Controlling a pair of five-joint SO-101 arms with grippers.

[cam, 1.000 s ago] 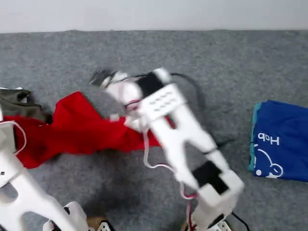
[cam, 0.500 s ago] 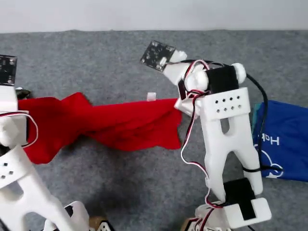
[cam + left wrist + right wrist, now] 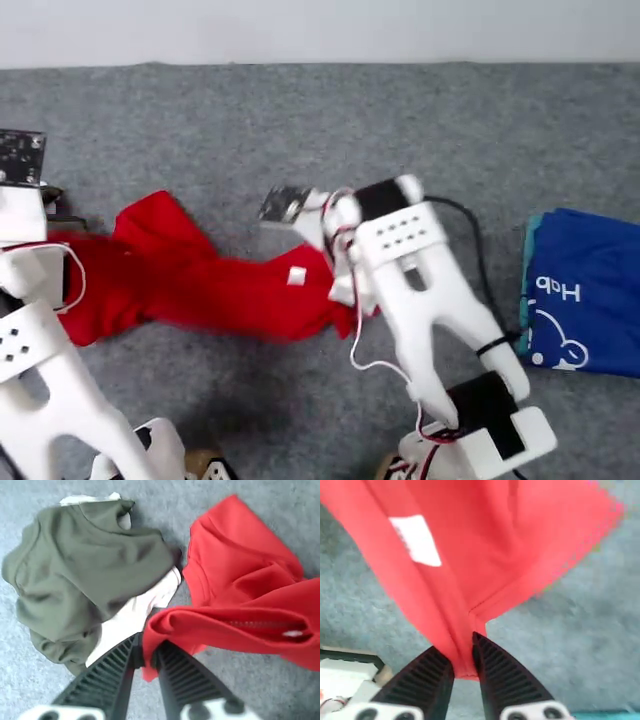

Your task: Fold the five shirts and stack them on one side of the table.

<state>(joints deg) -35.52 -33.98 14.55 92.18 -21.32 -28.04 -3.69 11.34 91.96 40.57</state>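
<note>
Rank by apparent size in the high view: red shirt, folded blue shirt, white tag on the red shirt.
1. red fabric shirt, stretched out
2. folded blue fabric shirt, partly out of frame
3. small white rectangular tag

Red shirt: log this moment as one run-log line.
left gripper shut on red shirt | right gripper shut on red shirt | red shirt unfolded, held at both ends | blue shirt folded, apart

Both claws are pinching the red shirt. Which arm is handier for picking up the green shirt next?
Probably the left. The left gripper holds the red shirt right beside the green shirt, while the right gripper sits farther over, toward the blue shirt.
</note>
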